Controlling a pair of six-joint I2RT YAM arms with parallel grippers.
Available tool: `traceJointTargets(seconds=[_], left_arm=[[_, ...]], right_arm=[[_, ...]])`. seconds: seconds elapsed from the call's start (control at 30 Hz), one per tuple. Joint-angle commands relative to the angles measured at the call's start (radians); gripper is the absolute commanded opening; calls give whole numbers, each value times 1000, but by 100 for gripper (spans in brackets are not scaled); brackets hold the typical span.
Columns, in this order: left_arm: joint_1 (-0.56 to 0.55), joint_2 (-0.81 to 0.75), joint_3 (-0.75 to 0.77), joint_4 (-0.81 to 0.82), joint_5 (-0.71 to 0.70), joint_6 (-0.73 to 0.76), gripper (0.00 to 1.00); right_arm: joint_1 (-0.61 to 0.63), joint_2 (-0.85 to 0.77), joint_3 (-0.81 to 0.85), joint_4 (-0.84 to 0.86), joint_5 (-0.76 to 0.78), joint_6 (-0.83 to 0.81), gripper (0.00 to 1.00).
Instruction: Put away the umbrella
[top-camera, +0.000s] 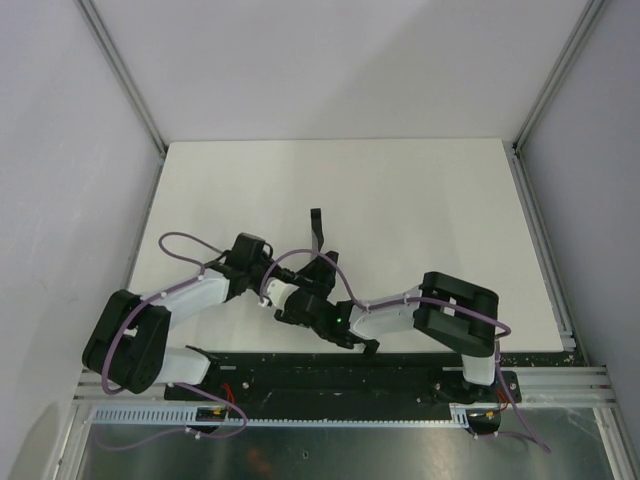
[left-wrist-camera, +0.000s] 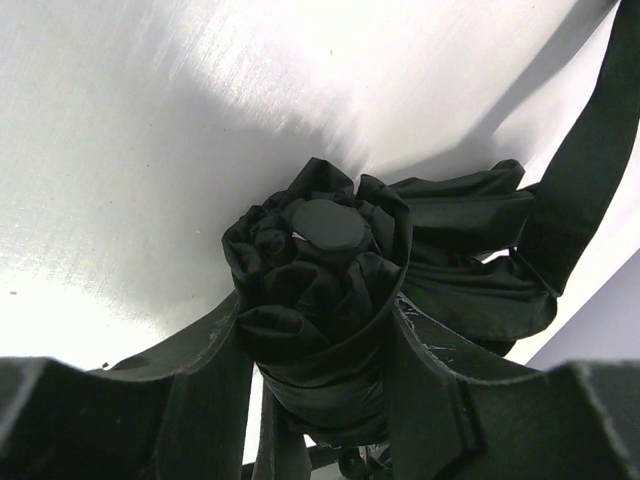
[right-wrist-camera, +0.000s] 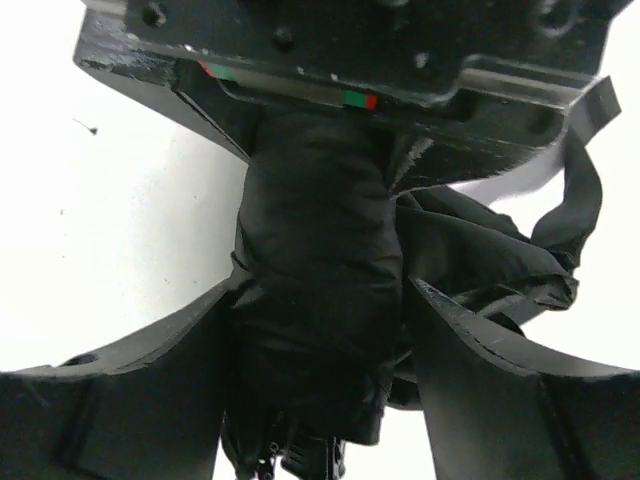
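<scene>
your left gripper (left-wrist-camera: 315, 345) clamps the rolled umbrella (left-wrist-camera: 325, 228), right gripper (right-wrist-camera: 320, 300) flanks it, grip unclear: keep the roll tight and wrap the loose strap (top-camera: 317, 232).

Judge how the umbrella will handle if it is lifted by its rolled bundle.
Probably soft outside but stiff inside: the umbrella is a bundle of crumpled fabric folds around a shaft. The loose strap would likely dangle and swing. Its rounded shape suggests it could roll if set down.

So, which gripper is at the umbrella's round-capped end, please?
The left gripper: the umbrella's round cap shows between its fingers; the right gripper straddles the rolled canopy.
</scene>
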Motion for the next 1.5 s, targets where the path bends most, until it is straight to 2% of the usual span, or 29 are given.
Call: traceJointTargets(seconds=[0.0, 0.1, 0.17, 0.2, 0.23, 0.4, 0.43, 0.5, 0.67, 0.87, 1.03, 1.2, 1.47], left_arm=[[2, 21, -11, -170, -24, 45, 0], [1, 6, -8, -170, -21, 50, 0], [3, -6, 0, -169, -28, 67, 0], [8, -13, 7, -169, -33, 78, 2], [14, -22, 14, -165, -40, 93, 9], [58, -161, 2, -62, -49, 182, 78], [71, -200, -9, -35, -48, 198, 89], [100, -268, -27, -4, -42, 223, 97], [163, -356, -74, 30, 34, 229, 99], [171, -325, -151, 43, 132, 63, 99], [163, -355, -213, 41, 157, -73, 99], [152, -412, -243, 39, 167, -138, 99], [146, -280, -195, 31, 94, -77, 100]], right_arm=[[-27, 68, 9, 29, 86, 25, 61], [-48, 91, 11, -40, 40, 113, 31], [-71, 90, 9, -82, -59, 172, 10], [-86, 86, 8, -101, -123, 206, 5], [-104, 82, 3, -111, -199, 236, 3], [-201, 95, -61, -60, -594, 363, 0], [-215, 109, -65, -50, -657, 384, 0], [-240, 140, -69, -24, -785, 428, 0], [-314, 232, -70, 68, -1040, 572, 0], [-386, 324, -69, 183, -1198, 738, 0], [-412, 352, -70, 210, -1206, 798, 0], [-413, 341, -69, 198, -1191, 789, 0], [-419, 324, -69, 199, -1201, 784, 0]])
